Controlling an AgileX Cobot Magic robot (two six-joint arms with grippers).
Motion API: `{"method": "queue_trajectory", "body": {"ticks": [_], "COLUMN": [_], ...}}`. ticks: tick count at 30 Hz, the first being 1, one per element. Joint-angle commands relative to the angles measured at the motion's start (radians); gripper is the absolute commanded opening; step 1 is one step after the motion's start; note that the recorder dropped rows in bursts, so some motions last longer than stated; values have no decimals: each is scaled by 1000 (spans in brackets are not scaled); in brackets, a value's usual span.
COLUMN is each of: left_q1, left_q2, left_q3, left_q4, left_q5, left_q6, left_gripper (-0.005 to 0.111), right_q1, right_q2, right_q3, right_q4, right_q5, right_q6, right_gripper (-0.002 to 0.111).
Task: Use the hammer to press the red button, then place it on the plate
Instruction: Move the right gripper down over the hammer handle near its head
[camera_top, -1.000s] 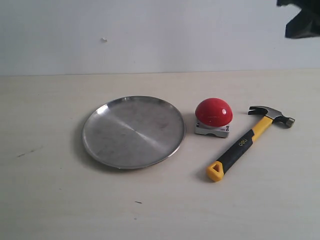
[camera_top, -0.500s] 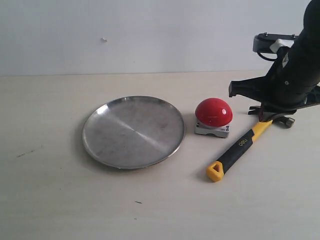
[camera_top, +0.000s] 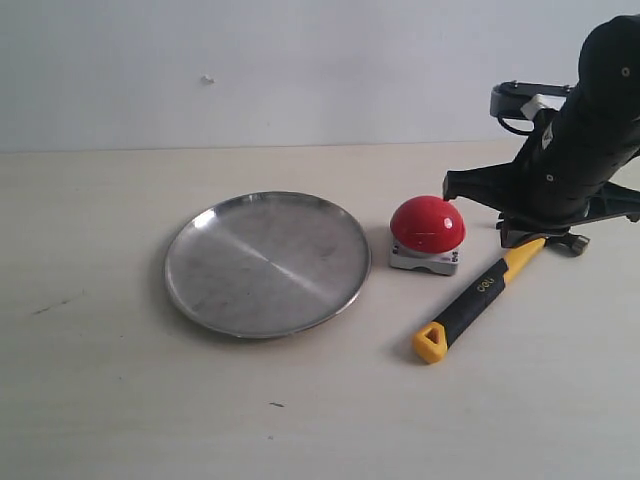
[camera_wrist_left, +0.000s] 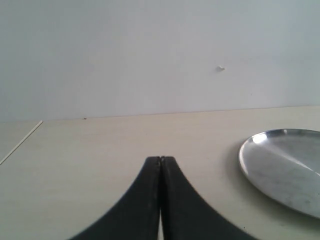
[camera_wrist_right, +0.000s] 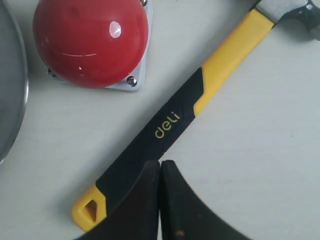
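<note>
Hammer (camera_top: 480, 292), lower right, untouched: we should part the right gripper (camera_wrist_right: 160, 164), now clenched empty, and straddle the black grip (camera_wrist_right: 150, 145) squarely. Left gripper (camera_wrist_left: 160, 160): clenched, empty.

- plate (camera_top: 267, 264): shiny metal, scuffed
- button (camera_top: 427, 222): glossy red dome, grey metal base
- hammer (camera_top: 478, 292): dark steel head, matt yellow-black grip
- table (camera_top: 120, 400): smooth matt pale top
</note>
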Motion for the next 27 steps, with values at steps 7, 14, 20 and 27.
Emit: {"method": "queue_trajectory", "body": {"ticks": [7, 14, 20, 27], "left_q1": [0, 0, 0, 0], "left_q2": [-7, -7, -7, -7], "left_q3": [0, 0, 0, 0], "left_q4": [-5, -5, -5, -5], "left_q5": [-2, -2, -2, -2], "left_q6": [2, 2, 2, 2], "left_gripper": [0, 0, 0, 0], "right_q1": [4, 4, 2, 2], "right_q2": [-4, -16, -16, -16], "right_q3": [-7, -7, -7, -7], "right_q4": [292, 397, 350, -52], "right_q5": [-190, -172, -225, -75], "right_q6": [305, 385, 489, 957], "right_gripper": [0, 0, 0, 0]}}
